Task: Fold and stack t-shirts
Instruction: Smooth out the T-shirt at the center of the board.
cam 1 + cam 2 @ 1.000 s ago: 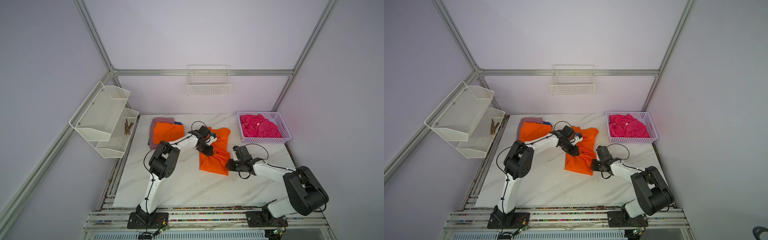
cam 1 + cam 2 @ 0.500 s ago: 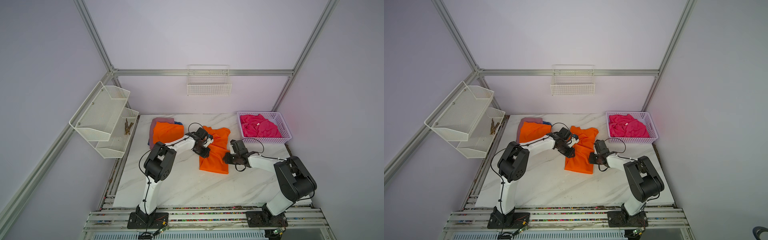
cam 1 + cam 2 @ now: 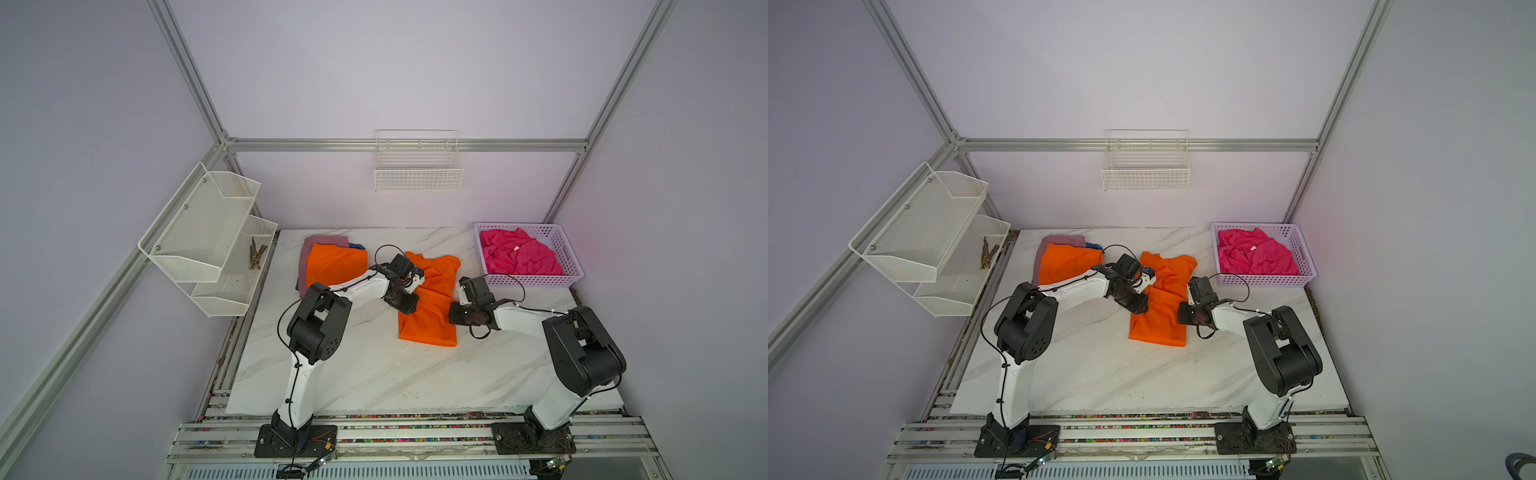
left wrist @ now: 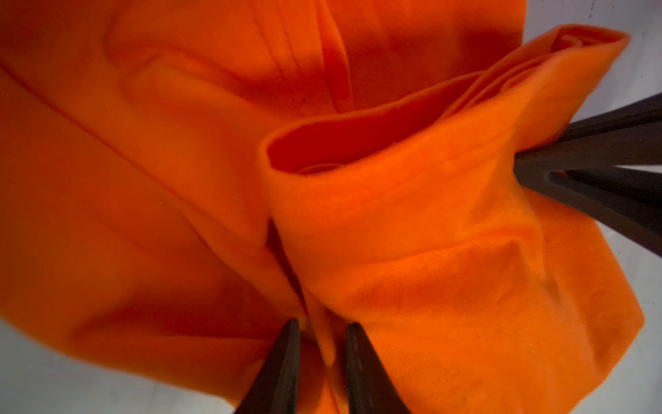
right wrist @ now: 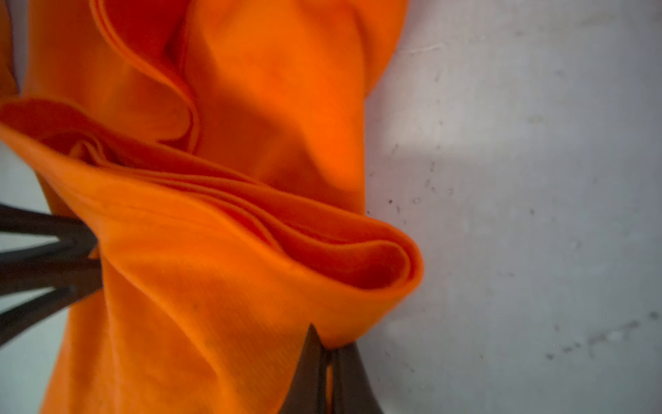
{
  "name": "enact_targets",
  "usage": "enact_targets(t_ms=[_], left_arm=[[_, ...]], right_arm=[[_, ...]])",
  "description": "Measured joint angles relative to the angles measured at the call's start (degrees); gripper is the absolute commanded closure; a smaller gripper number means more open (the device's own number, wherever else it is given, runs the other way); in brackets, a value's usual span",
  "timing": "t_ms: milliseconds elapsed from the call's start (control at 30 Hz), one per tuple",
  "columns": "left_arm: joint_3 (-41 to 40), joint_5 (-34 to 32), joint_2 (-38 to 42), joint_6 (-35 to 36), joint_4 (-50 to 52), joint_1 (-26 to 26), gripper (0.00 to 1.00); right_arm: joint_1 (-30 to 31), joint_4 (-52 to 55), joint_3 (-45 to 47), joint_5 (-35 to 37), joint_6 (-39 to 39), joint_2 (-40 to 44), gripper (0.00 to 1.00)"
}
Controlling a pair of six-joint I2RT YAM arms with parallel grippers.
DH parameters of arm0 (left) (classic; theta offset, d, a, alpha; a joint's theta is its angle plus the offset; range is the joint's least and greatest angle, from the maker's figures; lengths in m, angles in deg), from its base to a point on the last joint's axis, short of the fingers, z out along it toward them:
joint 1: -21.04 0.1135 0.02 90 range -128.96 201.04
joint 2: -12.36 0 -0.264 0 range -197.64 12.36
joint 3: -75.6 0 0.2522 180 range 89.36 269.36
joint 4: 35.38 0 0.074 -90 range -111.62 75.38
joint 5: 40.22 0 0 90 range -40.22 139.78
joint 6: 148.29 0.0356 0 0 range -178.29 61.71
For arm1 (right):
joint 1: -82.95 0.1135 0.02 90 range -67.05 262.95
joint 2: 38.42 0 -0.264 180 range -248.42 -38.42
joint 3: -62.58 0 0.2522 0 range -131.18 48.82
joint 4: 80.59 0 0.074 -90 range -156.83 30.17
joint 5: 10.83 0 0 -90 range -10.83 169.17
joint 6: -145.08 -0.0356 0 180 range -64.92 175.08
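Two grippers, the left gripper [image 4: 320,362] part open and the right gripper [image 5: 327,365] pinching, are at bunched folds of the orange t-shirt [image 3: 428,320], so uneven pulling is probably risking layers slipping free

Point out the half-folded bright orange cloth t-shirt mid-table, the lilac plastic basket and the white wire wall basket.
Half-folded orange t-shirt [image 3: 428,326]: a top view, its flat lower body.
Lilac plastic basket [image 3: 540,281]: a top view, its front wall.
White wire wall basket [image 3: 417,179]: a top view, its front grid.
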Motion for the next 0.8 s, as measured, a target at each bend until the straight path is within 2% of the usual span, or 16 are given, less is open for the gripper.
enact_targets(t_ms=[333, 800], left_arm=[[-6.54, -2.16, 3.87, -2.49, -3.48, 0.00, 0.75], [-12.83, -7.37, 14.84, -4.50, 0.70, 0.00, 0.75]], right_arm=[[-0.17, -0.09, -0.37, -0.85, 0.85, -0.37, 1.00], [-0.55, 3.74, -2.82, -1.31, 3.54, -0.24, 1.00]])
